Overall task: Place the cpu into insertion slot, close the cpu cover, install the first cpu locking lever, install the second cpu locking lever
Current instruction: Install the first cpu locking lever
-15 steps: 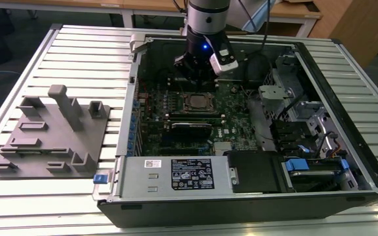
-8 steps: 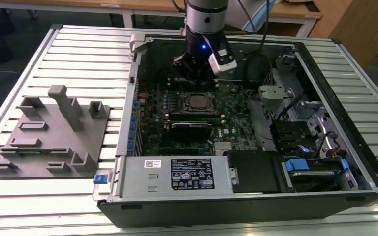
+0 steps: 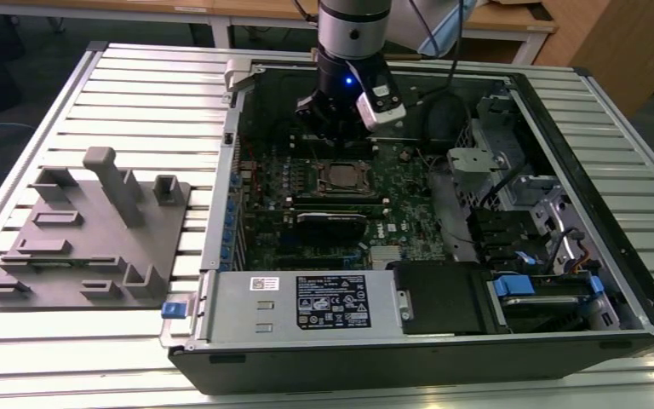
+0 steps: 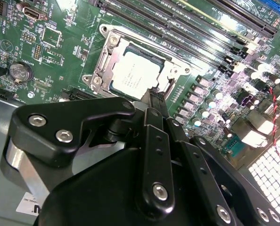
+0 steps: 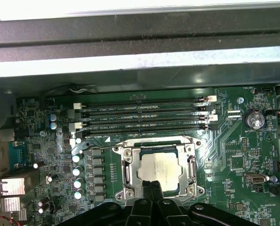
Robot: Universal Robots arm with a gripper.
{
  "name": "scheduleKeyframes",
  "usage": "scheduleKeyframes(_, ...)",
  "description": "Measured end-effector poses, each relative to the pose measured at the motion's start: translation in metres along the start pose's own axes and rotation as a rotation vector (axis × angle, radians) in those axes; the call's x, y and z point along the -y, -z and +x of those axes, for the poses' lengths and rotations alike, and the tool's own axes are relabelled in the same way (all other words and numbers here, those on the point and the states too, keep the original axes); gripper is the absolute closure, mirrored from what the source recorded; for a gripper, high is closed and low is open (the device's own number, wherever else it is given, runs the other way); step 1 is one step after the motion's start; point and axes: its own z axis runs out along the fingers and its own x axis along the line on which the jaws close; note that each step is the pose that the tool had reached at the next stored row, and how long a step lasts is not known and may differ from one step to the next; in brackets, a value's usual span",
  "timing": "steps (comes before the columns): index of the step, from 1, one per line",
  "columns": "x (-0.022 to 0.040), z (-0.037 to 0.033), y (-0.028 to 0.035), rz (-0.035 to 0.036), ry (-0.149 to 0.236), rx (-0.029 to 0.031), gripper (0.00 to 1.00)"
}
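The cpu lies flat in the insertion slot, its silver-grey top showing through the window of the cpu cover. The cover lies down over the chip in both wrist views. A thin metal lever rod runs along the board toward one corner of the socket. My gripper hangs just above the socket's edge, its two black fingers pressed together with nothing between them.
The motherboard sits inside an open black computer case on a slatted metal table. Long memory slots lie beside the socket. A grey fixture block stands at the exterior view's left. Cables and drive bays crowd the right.
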Motion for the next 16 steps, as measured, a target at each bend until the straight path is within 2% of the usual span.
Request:
scheduleKeyframes(5, 0.0002, 0.0017, 0.0, -0.0001, 0.0, 0.0, 0.89)
scheduleKeyframes(16, 0.0015, 0.0196, 0.0003, 0.0, 0.0, 0.0, 0.89)
